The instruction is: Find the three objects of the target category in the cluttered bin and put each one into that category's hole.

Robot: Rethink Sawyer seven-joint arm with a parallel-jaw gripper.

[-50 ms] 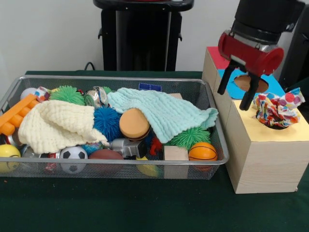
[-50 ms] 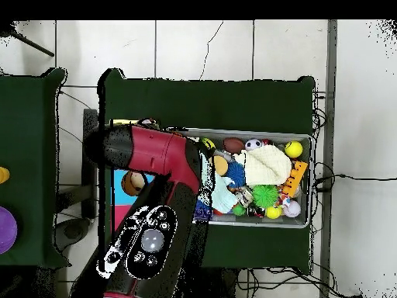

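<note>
My gripper (image 1: 233,99) hangs open and empty over the wooden box (image 1: 263,159), above its yellow top. A polka-dot cloth (image 1: 277,108) sits stuffed in the hole of the yellow top, partly sticking out. In the wire bin (image 1: 219,145) a cream knitted cloth (image 1: 55,123) lies at the left over other toys. A mint knitted cloth (image 1: 161,111) is spread across the middle and right. In the overhead view the arm (image 2: 155,202) covers most of the box, and the cream cloth (image 2: 267,164) and mint cloth (image 2: 221,194) show in the bin.
The bin also holds a blue spiky ball (image 1: 106,122), green spiky balls (image 1: 189,136), a toy burger (image 1: 133,124), a basketball (image 1: 202,152), a soccer ball (image 1: 73,156), a yellow ball (image 1: 8,155), an orange brick (image 1: 17,113) and a wooden block (image 1: 175,153). A red top (image 1: 217,58) lies behind the blue one.
</note>
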